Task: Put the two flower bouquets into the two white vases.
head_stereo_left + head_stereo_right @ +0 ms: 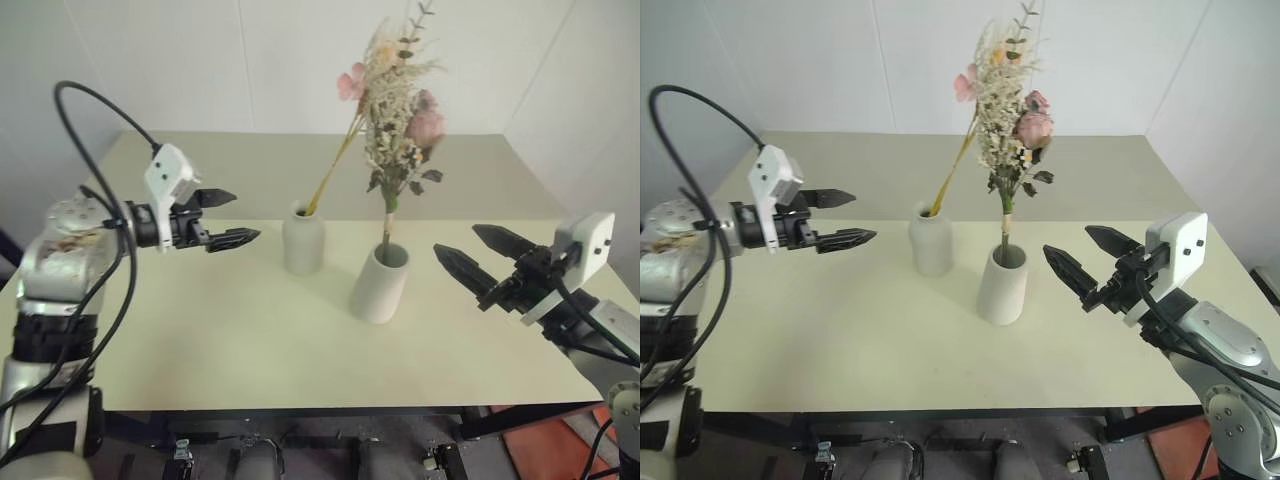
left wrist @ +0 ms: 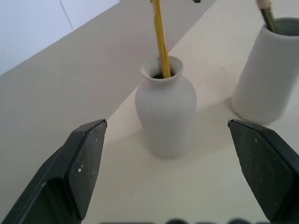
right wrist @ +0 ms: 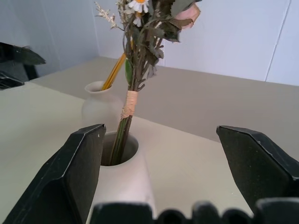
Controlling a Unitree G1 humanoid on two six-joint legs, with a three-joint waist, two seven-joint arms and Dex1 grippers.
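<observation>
Both bouquets already stand in their vases near the middle of the pale table [image 1: 200, 340]. The slim bunch of yellow stems [image 1: 335, 165] leans out of the narrow-necked bottle vase [image 1: 303, 239], its stalks tilting toward the robot's right, with a pink bloom among the heads at the top. Just beside it, nearer the robot and to its right, the wide-mouthed vase [image 1: 379, 284] holds the bushier spray [image 1: 400, 130], whose dark stem is bound with a band of pale tape a little above the rim and whose cream, green and pink heads mingle with those of the slim bunch higher up. The two vases stand close together but apart. The left gripper [image 1: 228, 218] hangs over the table to the left of the bottle vase, pointing toward it, its black fingers spread and holding nothing. The right gripper [image 1: 478, 257] hovers to the right of the wide-mouthed vase, aimed at it, fingers likewise spread and empty. No brand, label or readable writing shows on the vases, the tape or the white camera housings on the wrists. A plain white wall [image 1: 200, 60] rises behind the table.
</observation>
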